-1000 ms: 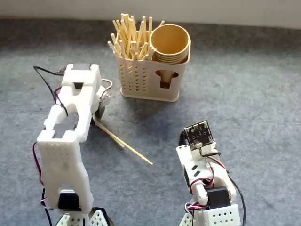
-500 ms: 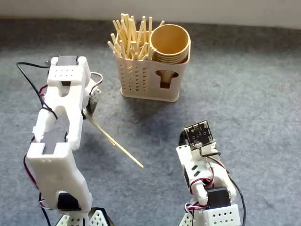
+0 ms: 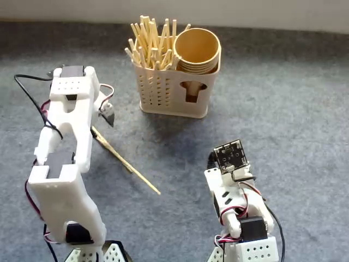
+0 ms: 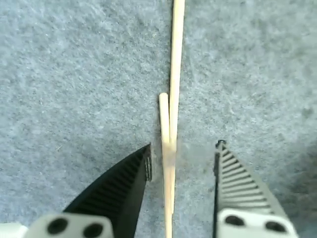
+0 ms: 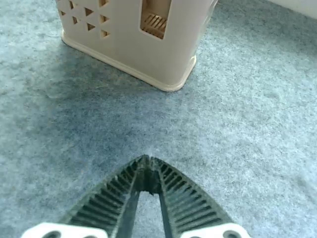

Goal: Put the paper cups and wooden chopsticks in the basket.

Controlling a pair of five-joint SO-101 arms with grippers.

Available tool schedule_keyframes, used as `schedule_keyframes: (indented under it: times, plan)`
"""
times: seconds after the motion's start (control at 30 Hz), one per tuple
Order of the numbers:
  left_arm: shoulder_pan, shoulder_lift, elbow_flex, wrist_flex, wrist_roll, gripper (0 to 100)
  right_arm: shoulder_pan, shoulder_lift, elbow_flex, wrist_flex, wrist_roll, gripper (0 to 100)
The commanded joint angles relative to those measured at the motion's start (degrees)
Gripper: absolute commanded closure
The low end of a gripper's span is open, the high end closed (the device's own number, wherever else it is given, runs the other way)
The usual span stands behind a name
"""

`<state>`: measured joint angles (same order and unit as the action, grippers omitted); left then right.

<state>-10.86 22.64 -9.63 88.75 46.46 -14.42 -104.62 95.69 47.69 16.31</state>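
Chopsticks (image 4: 174, 74), a loose pair lying side by side on the grey carpet (image 3: 283, 109), run straight down the gap between the jaws of the left gripper (image 4: 183, 151). Those jaws stand apart, one tip on each side of the pair and neither pressing on it.

Over the past second the left arm swings away from the basket (image 3: 163, 98), and the pair goes with it. The end nearest the jaws slides outward across the carpet and the far tip follows, so the whole pair now lies a little farther from the basket than it did. That reads as a drag or a nudge rather than a pick. For the task it is no gain, since the pair is outside the basket and slightly worse placed.

What helps is the alignment: the sticks sit centred in the open gap, so closing on them looks possible from here.

The basket already holds a bundle of chopsticks (image 3: 150, 43) and stacked paper cups (image 3: 197, 50), so this pair looks like the last item to go in. The right gripper (image 5: 147, 166) has not moved; its jaws are together on nothing, with the basket well ahead of them.
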Motion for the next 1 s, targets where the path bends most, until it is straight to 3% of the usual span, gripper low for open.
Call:
schedule_keyframes:
  times: [0.0, 0.23, 0.47, 0.7, 0.97]
  plan:
    - [-2.51, -0.31, -2.59, -0.88, -0.35, 77, -0.48, -0.66, 2.42, -1.63, 0.70, 99.2]
    - [-6.37, -0.13, -2.24, -1.05, -0.44, 77, -0.48, -0.66, 2.42, -1.63, 0.70, 99.2]
    - [-10.24, 0.22, -2.07, -9.85, -0.53, 77, -0.48, -0.66, 2.42, -1.63, 0.70, 99.2]
    - [-10.77, 9.10, -2.68, -17.67, -0.62, 77, -0.48, -0.66, 2.42, -1.63, 0.70, 99.2]
    - [-10.77, 11.82, -4.26, -20.40, -0.26, 78, -0.48, -0.66, 2.42, -1.63, 0.70, 99.2]
